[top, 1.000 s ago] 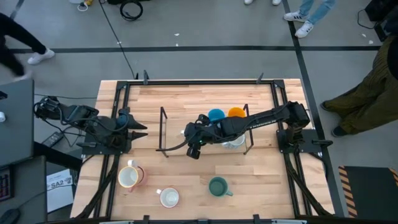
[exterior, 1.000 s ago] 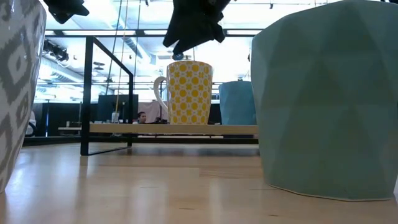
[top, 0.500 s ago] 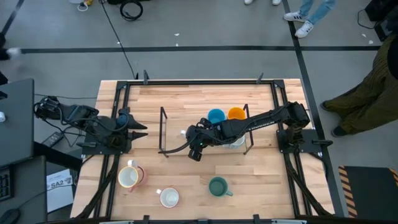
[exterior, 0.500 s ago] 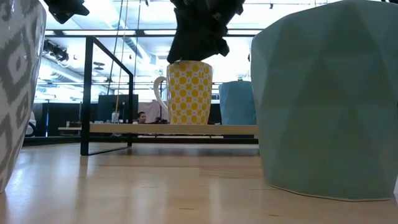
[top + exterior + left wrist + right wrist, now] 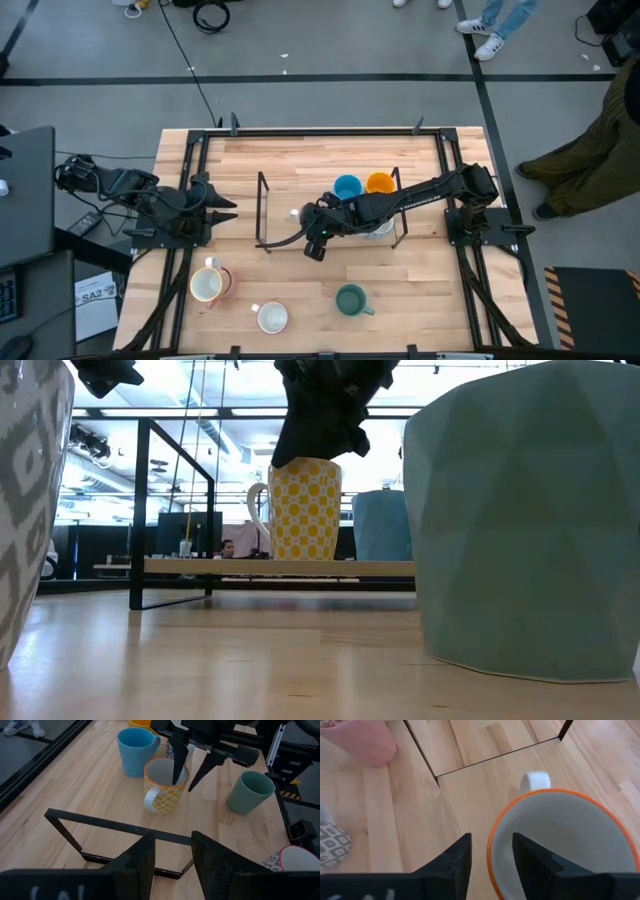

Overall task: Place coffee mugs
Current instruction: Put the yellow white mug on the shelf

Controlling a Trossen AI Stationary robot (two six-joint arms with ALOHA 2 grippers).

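Yellow mug (image 5: 165,786): it stands upright on the low wooden shelf of a black frame rack (image 5: 100,822) near the middle of the desk (image 5: 300,290), its white handle (image 5: 150,800) pointing away from the blue mug.
Right gripper (image 5: 186,775): it hangs over the yellow mug, spread apart and holding nothing; one finger reaches down inside the cup, the other sits outside the rim, so the wall lies between them.
Left gripper (image 5: 171,851): it waits at the left edge of the desk, parted and empty, aimed toward the rack.
Neighbours: a blue mug (image 5: 135,751) stands just beside the yellow one, an orange mug (image 5: 379,182) next to that, and a white mug is mostly hidden under the right arm.
Still off the rack: a green mug (image 5: 350,299), a white patterned mug (image 5: 272,318) and a pink mug (image 5: 208,284) sit along the front of the desk.
How it handles: judged as glazed ceramic, it is stiff, fairly heavy for its size, smooth enough to slip, and likely to chip if knocked.
Where to hold: pinching the wall across the rim looks the soundest hold; the handle seems too narrow and rounded for these fingers.
Risk: a squeeze off-centre could tilt the cup or nudge it into the blue one.
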